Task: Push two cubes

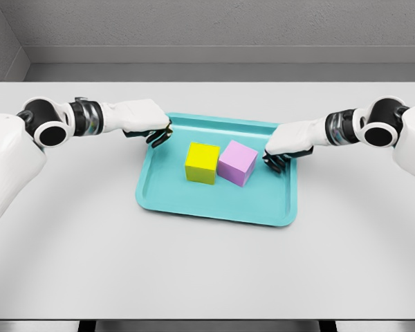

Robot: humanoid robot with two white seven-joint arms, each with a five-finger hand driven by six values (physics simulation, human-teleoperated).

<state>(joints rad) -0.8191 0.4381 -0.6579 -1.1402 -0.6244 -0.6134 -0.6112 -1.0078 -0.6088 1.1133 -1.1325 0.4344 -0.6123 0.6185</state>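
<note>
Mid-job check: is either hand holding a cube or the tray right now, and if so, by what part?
Nothing is held. The left hand sits at the tray's upper-left rim; the right hand is beside the pink cube. Neither grips it or the yellow cube.

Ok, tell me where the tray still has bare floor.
The teal tray is bare along its front, below the yellow cube and pink cube. It is crowded mid-tray: the cubes meet, with the right hand close beside pink and the left hand over the rear-left corner.
</note>
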